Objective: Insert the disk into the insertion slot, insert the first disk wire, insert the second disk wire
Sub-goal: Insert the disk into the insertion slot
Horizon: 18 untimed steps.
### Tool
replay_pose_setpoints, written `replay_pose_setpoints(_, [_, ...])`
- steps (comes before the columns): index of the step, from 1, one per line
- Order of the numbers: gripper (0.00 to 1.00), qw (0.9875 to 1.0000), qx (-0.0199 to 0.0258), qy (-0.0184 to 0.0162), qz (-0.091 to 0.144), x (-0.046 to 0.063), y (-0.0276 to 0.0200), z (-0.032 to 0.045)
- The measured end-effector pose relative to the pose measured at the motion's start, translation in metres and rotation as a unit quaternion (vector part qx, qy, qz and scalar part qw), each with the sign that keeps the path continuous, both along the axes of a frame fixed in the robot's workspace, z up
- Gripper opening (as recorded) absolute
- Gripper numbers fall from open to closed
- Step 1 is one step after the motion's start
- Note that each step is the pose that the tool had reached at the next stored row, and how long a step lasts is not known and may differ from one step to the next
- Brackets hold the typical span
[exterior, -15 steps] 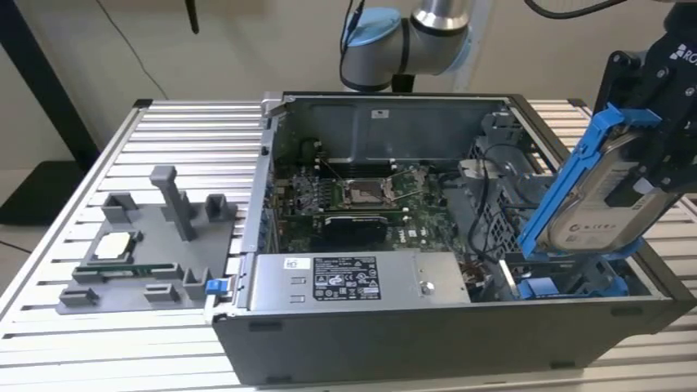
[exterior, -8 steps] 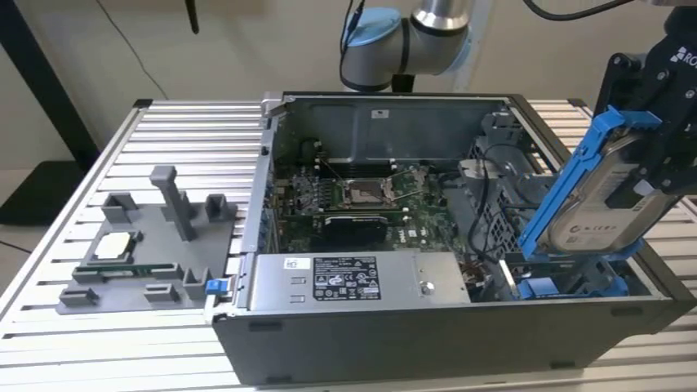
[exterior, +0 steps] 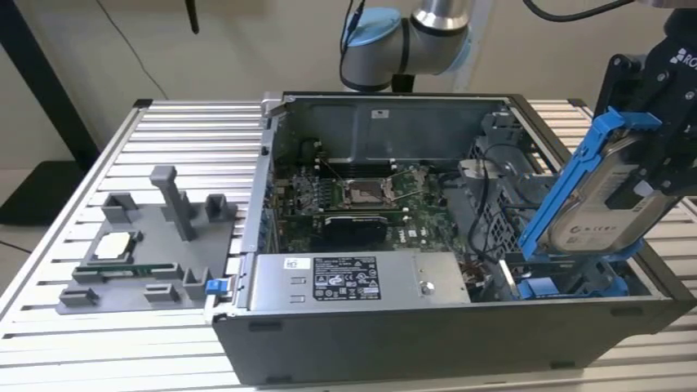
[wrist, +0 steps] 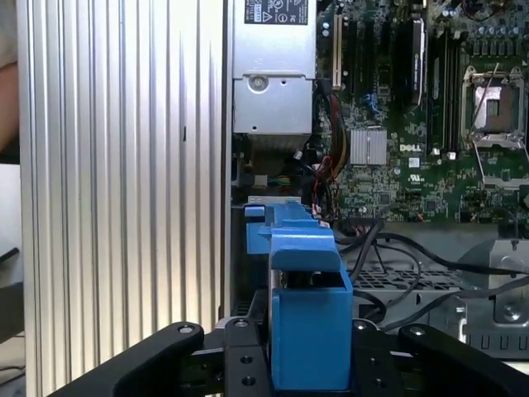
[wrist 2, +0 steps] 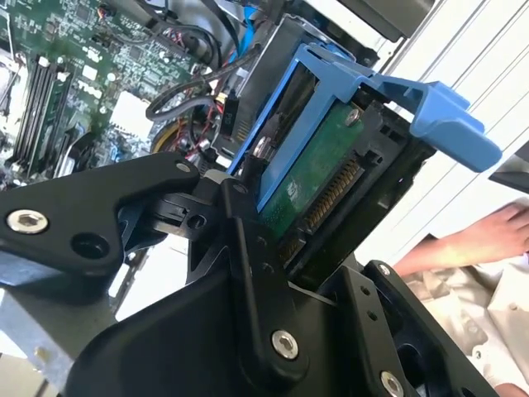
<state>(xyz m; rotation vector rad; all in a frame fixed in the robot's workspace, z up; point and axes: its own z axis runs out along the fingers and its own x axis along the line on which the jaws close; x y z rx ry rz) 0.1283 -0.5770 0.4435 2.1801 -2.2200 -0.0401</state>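
Slot first: the insertion slot sits right under the disk, at the corner of the open computer case on the exterior view's right. We see the disk standing on its end and leaning. Its long side runs from the slot's blue mouth up toward the claw. The low end is at the mouth, but we cannot tell if it touches. Most of the disk is above the cage, so we think it is not in yet. In the second wrist view the claw's black fingers are clamped on the disk, one on each flat side. The case rests on the ribbed metal table.
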Motion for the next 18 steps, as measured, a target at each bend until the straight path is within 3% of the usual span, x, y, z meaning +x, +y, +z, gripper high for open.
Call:
replay_pose_setpoints(10, [0.0, 1.0, 0.0, 0.0, 0.0, 0.0, 0.0, -0.0058])
replay_pose_setpoints(18, [0.0, 1.0, 0.0, 0.0, 0.0, 0.0, 0.004, -0.0181])
